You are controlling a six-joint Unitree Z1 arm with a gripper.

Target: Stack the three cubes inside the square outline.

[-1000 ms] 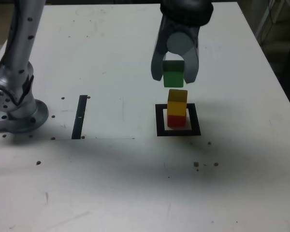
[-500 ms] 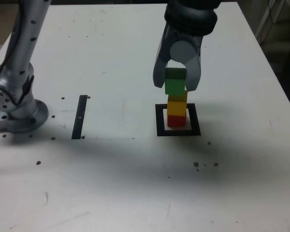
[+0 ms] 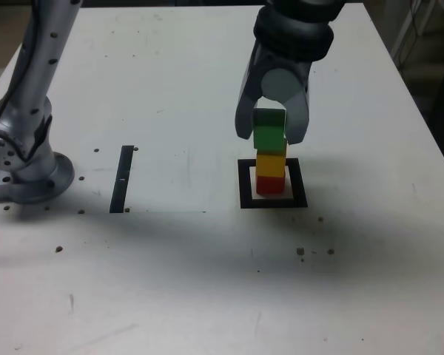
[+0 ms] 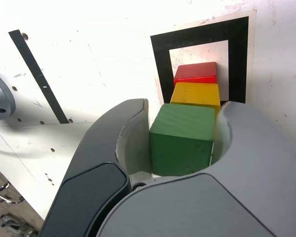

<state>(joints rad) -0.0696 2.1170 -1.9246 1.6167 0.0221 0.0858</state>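
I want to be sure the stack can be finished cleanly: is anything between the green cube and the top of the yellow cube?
Nothing visible: the green cube sits directly on the yellow cube, between the gripper jaws.

You're in a robotics lab: the arm's base (image 3: 26,174) is bolted near the scuffed white table's (image 3: 170,281) left edge in the exterior view, with black tape markings (image 3: 122,179).

Silver arm (image 3: 29,89) with dark screw dots, grey-black curved pincer (image 3: 272,137)
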